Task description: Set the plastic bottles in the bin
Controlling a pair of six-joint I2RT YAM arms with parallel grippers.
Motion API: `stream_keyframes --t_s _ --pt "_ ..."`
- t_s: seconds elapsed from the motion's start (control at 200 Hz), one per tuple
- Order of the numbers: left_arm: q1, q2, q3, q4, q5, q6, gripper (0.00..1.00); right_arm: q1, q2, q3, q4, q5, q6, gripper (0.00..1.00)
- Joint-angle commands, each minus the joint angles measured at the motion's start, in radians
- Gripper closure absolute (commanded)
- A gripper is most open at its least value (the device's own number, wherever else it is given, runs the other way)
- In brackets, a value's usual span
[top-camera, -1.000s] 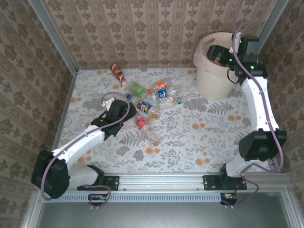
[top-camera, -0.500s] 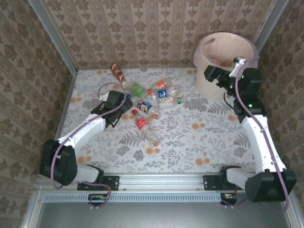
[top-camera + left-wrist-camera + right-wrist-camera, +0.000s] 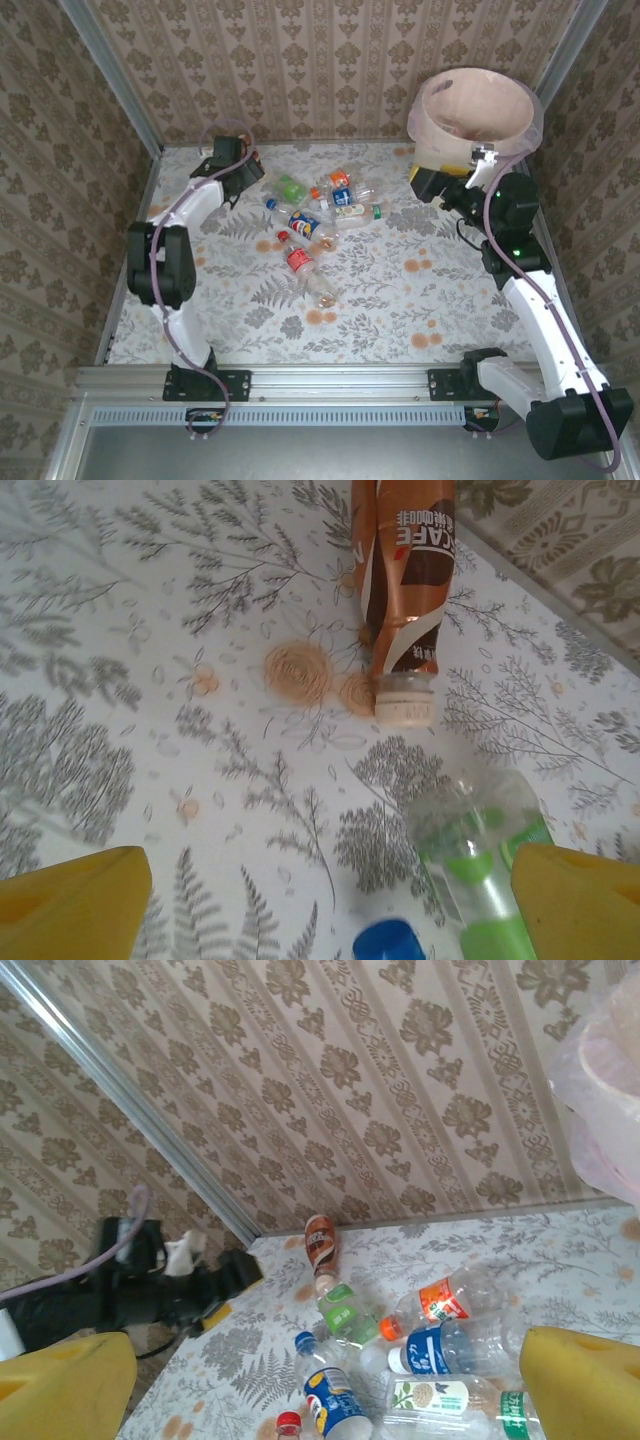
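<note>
Corner reach, and a round bottle can squirt out of my grasp.
My left gripper (image 3: 325, 885) hangs wide and empty above the table (image 3: 150, 680). The brown coffee bottle (image 3: 405, 580) lies ahead near the wall, with a green-labelled bottle (image 3: 482, 875) by one finger, so closing off-centre could roll either away. My right gripper (image 3: 325, 1385), equally wide and empty, sits beside the bin (image 3: 437, 148). The other plastic bottles (image 3: 320, 215) lie mid-table.

Small plastic bottles (image 3: 309, 224) lie clustered; the lined cream bin (image 3: 445, 140) stands upright.
</note>
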Motion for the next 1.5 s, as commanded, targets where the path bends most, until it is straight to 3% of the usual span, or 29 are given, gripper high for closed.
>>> stream_keyframes --t_s 0.0,0.395,0.825,0.96,1.065,1.305,1.495 --pt "0.003 0.099 0.135 -0.089 -0.026 0.099 0.06 0.019 -0.021 -0.015 -0.002 0.006 -0.016 0.0" --pt "0.017 0.421 0.554 -0.229 -0.063 0.172 0.08 0.062 -0.004 -0.007 -0.049 0.046 -0.046 0.0" --pt "0.037 0.683 0.901 -0.368 0.01 0.216 0.13 0.092 0.004 0.016 -0.099 0.093 -0.096 0.0" --pt "0.047 0.74 0.953 -0.395 0.063 0.189 0.21 0.096 -0.004 0.018 -0.117 0.104 -0.106 0.0" --pt "0.045 0.757 0.953 -0.436 0.036 0.171 0.26 0.1 -0.012 0.016 -0.124 0.113 -0.112 0.0" --pt "0.048 0.731 0.865 -0.395 0.046 0.199 0.54 0.102 -0.01 0.015 -0.126 0.118 -0.115 0.0" --pt "0.048 0.649 0.762 -0.327 0.044 0.231 0.65 0.109 -0.011 0.012 -0.13 0.121 -0.116 0.0"
